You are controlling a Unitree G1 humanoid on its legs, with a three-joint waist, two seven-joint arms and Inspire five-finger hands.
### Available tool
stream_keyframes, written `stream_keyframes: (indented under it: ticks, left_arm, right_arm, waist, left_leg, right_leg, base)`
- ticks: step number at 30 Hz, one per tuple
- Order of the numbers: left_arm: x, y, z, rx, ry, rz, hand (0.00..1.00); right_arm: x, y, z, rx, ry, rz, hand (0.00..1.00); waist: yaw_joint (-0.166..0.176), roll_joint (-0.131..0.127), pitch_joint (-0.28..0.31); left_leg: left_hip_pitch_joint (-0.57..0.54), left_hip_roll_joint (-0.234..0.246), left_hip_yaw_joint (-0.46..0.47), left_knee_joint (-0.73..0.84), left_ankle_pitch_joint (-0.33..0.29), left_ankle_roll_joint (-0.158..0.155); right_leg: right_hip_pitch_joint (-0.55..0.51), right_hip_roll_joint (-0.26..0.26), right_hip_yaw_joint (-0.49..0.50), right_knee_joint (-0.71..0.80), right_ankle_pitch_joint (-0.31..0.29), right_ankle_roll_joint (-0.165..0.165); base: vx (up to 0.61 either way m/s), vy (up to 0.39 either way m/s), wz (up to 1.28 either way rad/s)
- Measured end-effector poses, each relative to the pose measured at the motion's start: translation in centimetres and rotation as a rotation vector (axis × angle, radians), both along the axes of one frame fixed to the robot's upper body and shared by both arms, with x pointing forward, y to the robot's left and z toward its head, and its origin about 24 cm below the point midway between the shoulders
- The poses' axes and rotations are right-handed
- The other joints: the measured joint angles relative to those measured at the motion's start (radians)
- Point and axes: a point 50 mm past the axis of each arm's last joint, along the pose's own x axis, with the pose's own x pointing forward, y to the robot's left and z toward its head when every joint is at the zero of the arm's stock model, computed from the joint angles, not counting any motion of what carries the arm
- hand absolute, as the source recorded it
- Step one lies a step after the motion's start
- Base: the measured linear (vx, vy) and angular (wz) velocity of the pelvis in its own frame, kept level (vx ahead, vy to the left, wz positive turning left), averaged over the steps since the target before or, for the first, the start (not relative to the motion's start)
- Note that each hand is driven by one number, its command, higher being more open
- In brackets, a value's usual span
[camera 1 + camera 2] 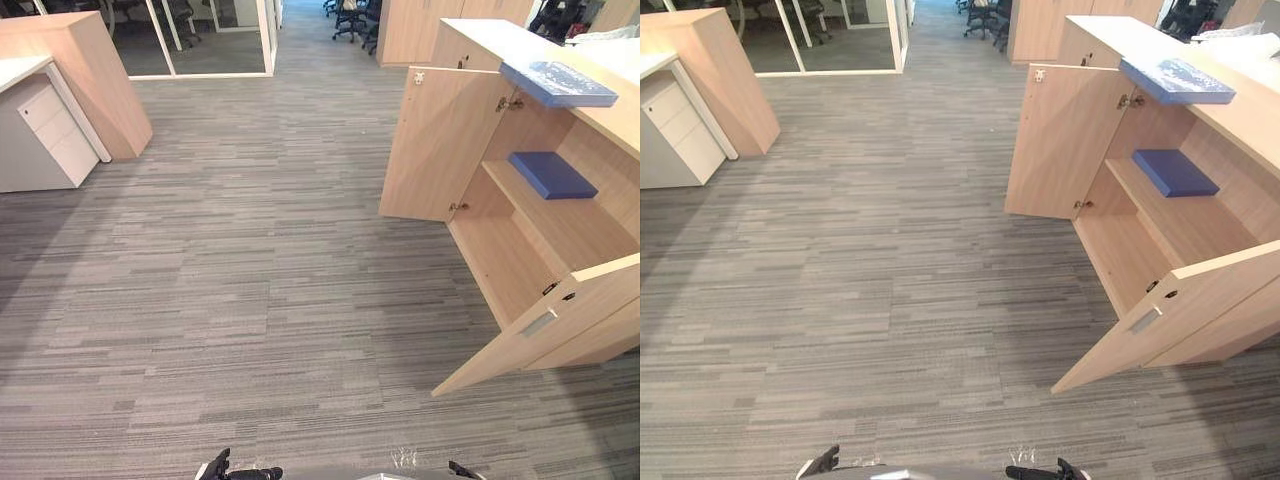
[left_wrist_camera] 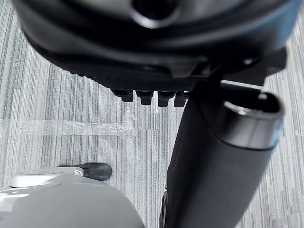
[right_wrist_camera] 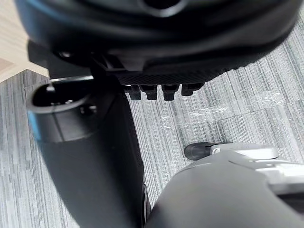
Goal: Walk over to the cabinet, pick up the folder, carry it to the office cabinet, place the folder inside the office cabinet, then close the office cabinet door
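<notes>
A light wooden office cabinet (image 1: 560, 235) stands at the right with both doors swung open: the far door (image 1: 440, 145) and the near door (image 1: 545, 320). A dark blue folder (image 1: 551, 175) lies flat on its upper shelf. A second, lighter blue folder (image 1: 557, 83) rests on the cabinet's top, overhanging the edge. My left hand (image 2: 142, 57) hangs over the grey carpet with relaxed fingers (image 2: 147, 97), holding nothing. My right hand (image 3: 156, 52) hangs the same way, its fingers (image 3: 164, 91) relaxed and empty. Both hands are well short of the cabinet.
A white drawer unit (image 1: 45, 135) and a wooden counter block (image 1: 90, 75) stand at the far left. Glass partitions (image 1: 205, 40) and office chairs (image 1: 350, 20) lie at the back. Grey striped carpet (image 1: 250, 280) stretches between me and the cabinet.
</notes>
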Motion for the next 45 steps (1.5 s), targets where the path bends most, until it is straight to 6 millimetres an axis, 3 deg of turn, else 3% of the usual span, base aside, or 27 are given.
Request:
stream_keyframes:
  ticks: [7, 10, 13, 14, 15, 16, 18, 21, 24, 25, 26, 27, 28, 29, 30, 31, 33, 35, 36, 37, 38, 39, 40, 41, 42, 44, 45]
  left_arm:
    - [0.0, 0.2, 0.0, 0.02, 0.001, -0.008, 1.0]
    - [0.2, 0.6, 0.1, 0.024, -0.013, 0.034, 1.0]
    - [0.3, 1.0, 0.3, 0.027, -0.035, 0.107, 1.0]
    - [0.3, 1.0, 0.3, 0.025, -0.044, 0.124, 1.0]
    - [0.8, 1.1, 0.6, 0.023, -0.079, 0.165, 1.0]
    - [1.5, 1.0, 0.9, 0.016, -0.128, 0.211, 1.0]
    - [2.2, 0.8, 1.2, 0.007, -0.181, 0.254, 1.0]
    - [2.8, 0.8, 1.5, 0.01, -0.219, 0.251, 1.0]
    - [3.3, 0.7, 1.6, 0.017, -0.233, 0.239, 1.0]
    - [3.3, 0.7, 1.6, 0.021, -0.234, 0.238, 1.0]
    - [3.3, 0.7, 1.6, 0.023, -0.232, 0.234, 1.0]
    - [3.3, 0.7, 1.5, 0.033, -0.223, 0.218, 1.0]
    - [3.6, 1.0, 1.6, 0.043, -0.224, 0.21, 1.0]
    - [4.1, 1.1, 1.7, 0.056, -0.223, 0.209, 1.0]
    - [4.1, 1.3, 1.7, 0.064, -0.218, 0.208, 1.0]
    - [4.0, 1.6, 1.6, 0.07, -0.201, 0.189, 1.0]
    - [3.6, 1.5, 1.4, 0.065, -0.177, 0.16, 1.0]
    - [3.2, 1.3, 1.3, 0.059, -0.162, 0.134, 1.0]
    - [3.4, 1.2, 1.3, 0.057, -0.166, 0.11, 1.0]
    - [3.8, 1.1, 1.4, 0.053, -0.168, 0.088, 1.0]
    - [3.8, 0.7, 1.3, 0.043, -0.165, 0.079, 1.0]
    - [3.9, -0.2, 1.1, 0.017, -0.16, 0.074, 1.0]
    - [3.9, -1.2, 0.8, -0.008, -0.15, 0.05, 1.0]
    - [4.0, -1.6, 0.8, -0.018, -0.148, 0.041, 1.0]
    - [4.4, -2.4, 0.7, -0.036, -0.14, -0.021, 1.0]
    - [4.4, -2.6, 0.7, -0.039, -0.139, -0.051, 1.0]
    - [4.6, -2.7, 0.7, -0.043, -0.144, -0.056, 1.0]
  right_arm:
    - [0.2, 0.1, 0.0, 0.011, -0.01, -0.038, 1.0]
    - [0.5, 0.5, 0.0, 0.033, -0.031, -0.099, 1.0]
    - [0.7, 0.8, 0.0, 0.044, -0.044, -0.131, 1.0]
    - [0.9, 0.8, 0.0, 0.043, -0.05, -0.132, 1.0]
    - [1.2, 0.8, 0.1, 0.04, -0.064, -0.129, 1.0]
    - [1.5, 0.6, 0.2, 0.033, -0.078, -0.127, 1.0]
    - [1.9, 0.4, 0.4, 0.015, -0.096, -0.127, 1.0]
    - [2.8, 0.7, 0.5, 0.019, -0.115, -0.118, 1.0]
    - [3.4, 1.5, 0.5, 0.043, -0.124, -0.117, 1.0]
    - [3.5, 1.7, 0.5, 0.047, -0.123, -0.113, 1.0]
    - [3.4, 1.7, 0.5, 0.049, -0.121, -0.114, 1.0]
    - [3.1, 1.7, 0.3, 0.051, -0.107, -0.126, 1.0]
    - [3.5, 2.4, 0.3, 0.069, -0.107, -0.124, 1.0]
    - [4.0, 2.8, 0.3, 0.083, -0.121, -0.111, 1.0]
    - [4.2, 3.1, 0.4, 0.095, -0.13, -0.123, 1.0]
    - [4.1, 3.6, 0.3, 0.116, -0.13, -0.163, 1.0]
    - [3.9, 3.6, 0.2, 0.128, -0.13, -0.194, 1.0]
    - [3.5, 3.2, 0.2, 0.125, -0.133, -0.234, 1.0]
    - [3.8, 2.8, 0.3, 0.12, -0.155, -0.263, 1.0]
    - [4.1, 2.8, 0.4, 0.119, -0.168, -0.262, 1.0]
    - [4.3, 2.6, 0.6, 0.113, -0.18, -0.259, 1.0]
    - [4.7, 2.2, 0.8, 0.097, -0.201, -0.25, 1.0]
    - [5.1, 1.7, 1.0, 0.076, -0.222, -0.225, 1.0]
    - [5.1, 1.5, 1.1, 0.069, -0.224, -0.217, 1.0]
    - [5.3, 1.6, 1.1, 0.066, -0.228, -0.2, 1.0]
    - [5.6, 1.8, 1.2, 0.067, -0.236, -0.181, 1.0]
    - [5.7, 2.0, 1.2, 0.068, -0.241, -0.173, 1.0]
  waist:
    - [-0.001, -0.007, 0.006]
    - [-0.001, -0.023, 0.016]
    - [0.002, -0.032, 0.031]
    - [0.002, -0.03, 0.039]
    - [0.006, -0.028, 0.051]
    - [0.011, -0.02, 0.064]
    - [0.033, -0.013, 0.078]
    - [0.052, -0.019, 0.072]
    - [0.056, -0.019, 0.073]
    - [0.056, -0.017, 0.073]
    - [0.057, -0.016, 0.073]
    - [0.056, -0.015, 0.069]
    - [0.055, -0.03, 0.072]
    - [0.054, -0.034, 0.069]
    - [0.059, -0.046, 0.063]
    - [0.054, -0.064, 0.05]
    - [0.056, -0.064, 0.031]
    - [0.05, -0.061, 0.012]
    - [0.036, -0.064, 0.012]
    - [0.02, -0.088, 0.012]
    - [0.009, -0.087, 0.012]
    - [-0.005, -0.068, 0.021]
    - [-0.01, -0.046, 0.037]
    - [-0.01, -0.037, 0.043]
    - [-0.019, -0.016, 0.057]
    - [-0.028, -0.014, 0.059]
    - [-0.032, -0.015, 0.06]
  left_leg:
    - [-0.002, 0.0, 0.001, -0.014, 0.0, 0.0]
    - [-0.031, 0.0, 0.003, 0.026, -0.02, -0.008]
    - [-0.123, 0.02, 0.012, 0.259, -0.144, -0.025]
    - [-0.143, 0.03, 0.015, 0.331, -0.172, -0.044]
    - [-0.214, 0.05, 0.032, 0.513, -0.203, -0.085]
    - [-0.301, 0.079, 0.059, 0.717, -0.192, -0.094]
    - [-0.409, 0.129, 0.081, 0.925, -0.225, -0.084]
    - [-0.475, 0.151, 0.083, 0.849, -0.239, -0.074]
    - [-0.513, 0.14, 0.055, 0.554, -0.181, -0.08]
    - [-0.514, 0.143, 0.045, 0.398, -0.109, -0.086]
    - [-0.51, 0.144, 0.05, 0.348, -0.053, -0.097]
    - [-0.485, 0.131, 0.109, 0.338, 0.092, -0.091]
    - [-0.489, 0.111, 0.123, 0.365, 0.064, -0.066]
    - [-0.499, 0.101, 0.133, 0.409, 0.021, -0.041]
    - [-0.494, 0.093, 0.15, 0.444, -0.009, -0.016]
    - [-0.474, 0.077, 0.175, 0.471, -0.025, 0.005]
    - [-0.406, 0.063, 0.197, 0.459, -0.039, 0.023]
    - [-0.272, 0.029, 0.196, 0.334, -0.063, 0.031]
    - [-0.185, -0.006, 0.193, 0.249, -0.088, 0.05]
    - [-0.128, -0.051, 0.179, 0.223, -0.097, 0.065]
    - [-0.098, -0.063, 0.17, 0.214, -0.101, 0.071]
    - [-0.035, -0.066, 0.145, 0.186, -0.107, 0.08]
    - [0.031, -0.056, 0.13, 0.158, -0.107, 0.08]
    - [0.056, -0.047, 0.125, 0.149, -0.107, 0.081]
    - [0.099, -0.015, 0.109, 0.141, -0.108, 0.08]
    - [0.116, 0.002, 0.101, 0.135, -0.113, 0.071]
    - [0.142, 0.016, 0.094, 0.115, -0.128, 0.046]
  right_leg:
    - [-0.009, 0.001, 0.0, -0.003, 0.0, 0.0]
    - [-0.017, 0.0, 0.0, 0.0, -0.001, -0.002]
    - [-0.008, 0.014, 0.002, 0.014, -0.025, -0.029]
    - [-0.001, 0.019, 0.003, 0.022, -0.033, -0.037]
    - [0.008, 0.029, 0.005, 0.04, -0.058, -0.051]
    - [0.018, 0.038, 0.007, 0.061, -0.077, -0.063]
    - [0.036, 0.037, 0.032, 0.105, -0.112, -0.074]
    - [0.038, -0.007, 0.071, 0.119, -0.14, -0.051]
    - [0.055, -0.106, 0.092, 0.124, -0.194, 0.013]
    - [0.087, -0.162, 0.091, 0.124, -0.233, 0.053]
    - [0.103, -0.184, 0.088, 0.124, -0.251, 0.064]
    - [0.131, -0.224, 0.082, 0.126, -0.269, 0.071]
    - [0.136, -0.246, 0.085, 0.135, -0.263, 0.062]
    - [0.12, -0.246, 0.1, 0.179, -0.232, 0.031]
    - [0.111, -0.258, 0.1, 0.209, -0.201, 0.033]
    - [0.11, -0.282, 0.116, 0.245, -0.148, 0.056]
    - [0.086, -0.287, 0.144, 0.337, -0.03, 0.059]
    - [0.008, -0.302, 0.139, 0.563, 0.08, 0.03]
    - [-0.076, -0.331, 0.124, 0.784, 0.134, 0.004]
    - [-0.163, -0.379, 0.086, 1.005, 0.108, -0.026]
    - [-0.192, -0.393, 0.055, 1.086, 0.081, -0.046]
    - [-0.234, -0.385, -0.009, 1.181, -0.003, -0.071]
    - [-0.255, -0.369, -0.085, 1.195, -0.102, -0.056]
    - [-0.265, -0.353, -0.117, 1.175, -0.142, -0.051]
    - [-0.282, -0.298, -0.197, 1.031, -0.216, -0.019]
    - [-0.301, -0.27, -0.231, 0.891, -0.219, -0.009]
    - [-0.313, -0.251, -0.264, 0.743, -0.214, -0.005]
  base:
    - [0.0, 0.0, 0.0]
    - [0.0, 0.0, 0.0]
    - [0.0, -0.003, -0.02]
    - [0.01, 0.007, -0.04]
    - [0.03, 0.016, -0.05]
    - [0.02, 0.014, -0.08]
    - [0.15, 0.064, -0.31]
    - [0.18, 0.13, -0.38]
    - [0.33, 0.302, -0.19]
    - [0.41, 0.347, -0.03]
    - [0.53, 0.452, -0.01]
    - [0.37, 0.329, -0.01]
    - [0.57, 0.471, 0.0]
    - [0.49, 0.372, -0.11]
    - [0.6, 0.423, -0.18]
    - [0.49, 0.304, -0.36]
    - [0.48, 0.289, -0.4]
    - [0.48, 0.297, -0.18]
    - [0.49, 0.261, 0.2]
    - [0.37, 0.166, 0.32]
    - [0.39, 0.156, 0.44]
    - [0.3, 0.077, 0.41]
    - [0.29, 0.057, 0.38]
    - [0.34, -0.031, 0.49]
    - [0.27, -0.081, 0.46]
    - [0.23, -0.121, 0.44]
    - [0.33, -0.237, 0.3]
